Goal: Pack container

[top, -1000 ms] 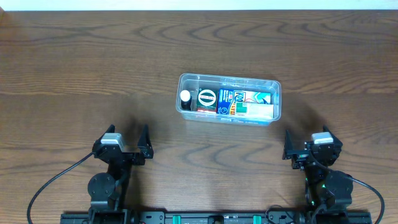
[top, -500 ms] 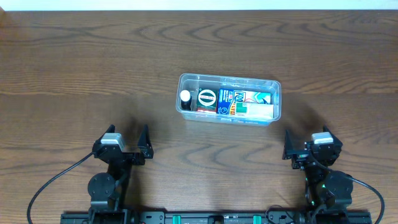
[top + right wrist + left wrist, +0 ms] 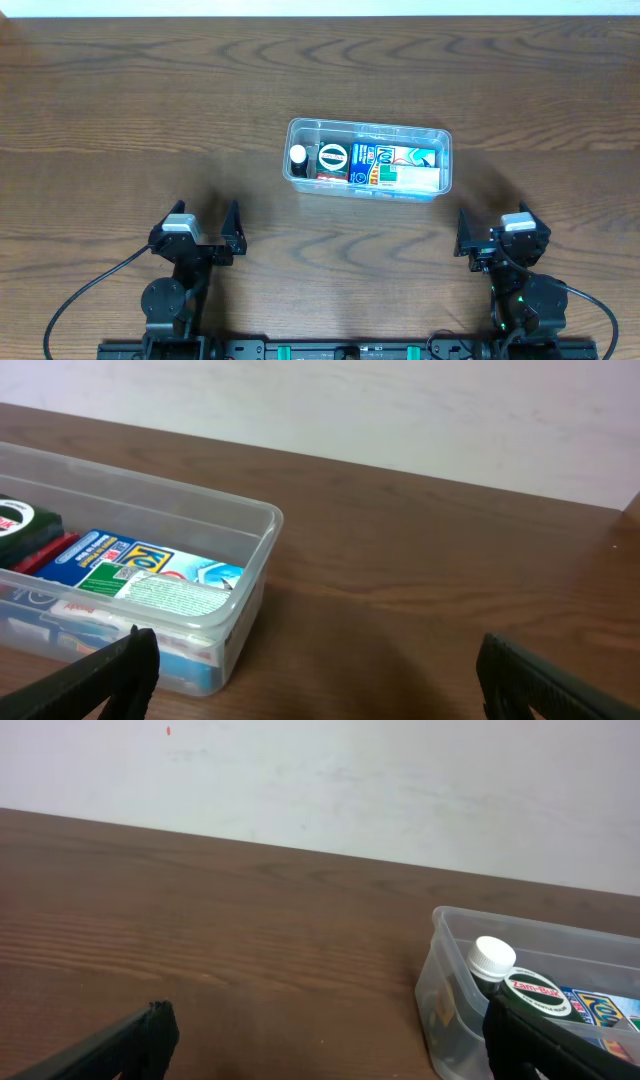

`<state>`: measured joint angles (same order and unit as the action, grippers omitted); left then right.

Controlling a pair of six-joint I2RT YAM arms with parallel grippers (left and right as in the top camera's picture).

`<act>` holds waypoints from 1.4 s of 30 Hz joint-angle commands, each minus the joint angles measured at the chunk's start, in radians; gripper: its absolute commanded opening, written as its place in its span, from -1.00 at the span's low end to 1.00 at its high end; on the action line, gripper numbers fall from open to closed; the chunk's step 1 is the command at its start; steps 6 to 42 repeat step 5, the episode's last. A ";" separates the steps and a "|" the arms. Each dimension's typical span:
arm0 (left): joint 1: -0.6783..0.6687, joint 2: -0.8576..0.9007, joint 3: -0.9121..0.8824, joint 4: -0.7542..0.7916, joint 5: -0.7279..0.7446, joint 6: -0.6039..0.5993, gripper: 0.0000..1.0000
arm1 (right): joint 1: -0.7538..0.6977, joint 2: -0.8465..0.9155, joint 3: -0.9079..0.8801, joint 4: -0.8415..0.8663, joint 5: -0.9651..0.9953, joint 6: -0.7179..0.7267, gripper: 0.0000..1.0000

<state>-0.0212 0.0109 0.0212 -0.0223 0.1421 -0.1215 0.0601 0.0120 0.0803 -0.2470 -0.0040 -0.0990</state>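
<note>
My left gripper is raised over the near edge of the wooden table. Its two black fingers are spread as wide as they go, and nothing but bare wood lies between them. My right gripper mirrors it on the other side, also fully spread and holding nothing.

The container, a clear shallow plastic tub with rounded corners, stands on the table ahead of both grippers. It is roughly midway between them, a little nearer my right side, and well apart from each. Its long side runs left to right.

Several things already lie inside it. At its left end is a small dark bottle with a white cap. Just beside that is a black item with a round black-and-white label, with something red under its edge. The rest of the tub is filled by a flat blue, green and white printed package, which reaches almost to the right wall. The print is too small for me to read, so I can't say what the package is.
</note>
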 commanded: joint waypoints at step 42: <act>0.006 -0.007 -0.017 -0.033 0.003 0.020 0.96 | -0.009 -0.006 -0.005 0.001 -0.004 -0.014 0.98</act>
